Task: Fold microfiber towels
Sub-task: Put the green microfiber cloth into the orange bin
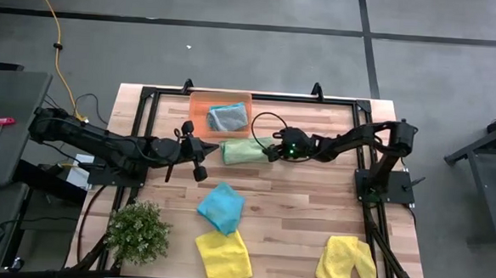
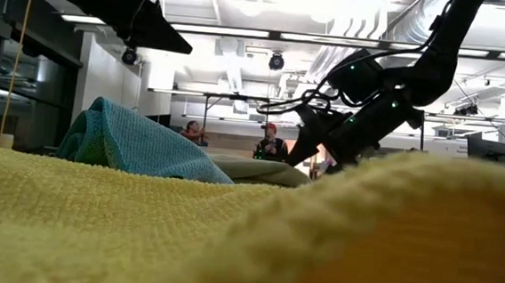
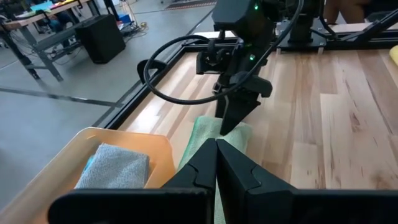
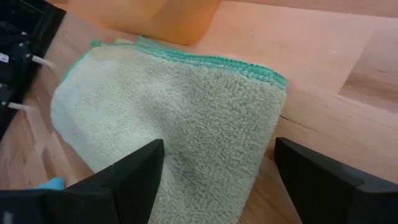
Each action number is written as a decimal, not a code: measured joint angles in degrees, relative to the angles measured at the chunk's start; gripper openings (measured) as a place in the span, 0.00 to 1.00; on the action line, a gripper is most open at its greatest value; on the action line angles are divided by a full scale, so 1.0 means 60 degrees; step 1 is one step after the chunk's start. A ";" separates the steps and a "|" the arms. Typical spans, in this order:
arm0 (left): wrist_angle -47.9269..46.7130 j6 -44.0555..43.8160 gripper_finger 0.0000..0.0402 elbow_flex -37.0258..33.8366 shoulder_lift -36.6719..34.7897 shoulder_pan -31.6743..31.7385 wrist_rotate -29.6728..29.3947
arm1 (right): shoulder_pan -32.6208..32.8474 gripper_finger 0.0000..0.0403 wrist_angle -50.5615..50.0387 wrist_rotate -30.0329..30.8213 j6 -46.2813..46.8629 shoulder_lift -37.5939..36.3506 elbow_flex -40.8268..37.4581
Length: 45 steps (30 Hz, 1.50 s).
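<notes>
A light green microfiber towel [image 1: 246, 150], folded, lies flat on the wood table just in front of the orange tray [image 1: 200, 102]; a grey towel [image 1: 228, 117] lies in the tray. My right gripper [image 4: 219, 148] is open and slants down over the green towel's right end [image 3: 231, 130], one finger over the cloth and the other over bare wood just past its edge. My left gripper [image 3: 216, 149] is shut and holds nothing. It hovers left of the green towel [image 3: 202, 134], pointing toward it. A teal towel [image 1: 221, 207] and two yellow towels [image 1: 223, 257] [image 1: 346, 262] lie nearer the front edge. My right gripper comes at the green towel's right end [image 4: 205, 124] slanting down from the table's right side, its open fingers [image 4: 134, 174] astride one edge of the fold. I cannot tell whether the fingertips touch the cloth. The towel lies flat on the table.
A small bushy plant [image 1: 137, 231] stands at the front left corner. A black frame [image 1: 148, 95] runs around the table's edge. In the low view a yellow towel [image 2: 139, 232] fills the foreground, and people sit in the room behind.
</notes>
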 joint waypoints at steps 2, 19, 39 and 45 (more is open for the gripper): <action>0.0000 -0.0006 0.00 -0.0001 0.0000 0.0000 0.0012 | 0.0000 0.74 0.0135 -0.0016 0.0025 0.0011 0.0000; 0.0004 -0.0611 0.00 0.0001 0.0000 0.0000 0.0019 | 0.0025 0.74 0.0254 0.0338 -0.0129 0.0033 -0.0018; 0.0015 -0.0918 0.05 0.0001 0.0000 0.0025 -0.0201 | 0.0178 0.74 0.0250 0.0687 0.0040 0.0040 -0.0022; -0.0486 -0.0849 0.15 0.0012 0.0000 0.0025 -0.0199 | 0.0252 0.74 0.0229 0.0878 0.0042 0.0040 -0.0022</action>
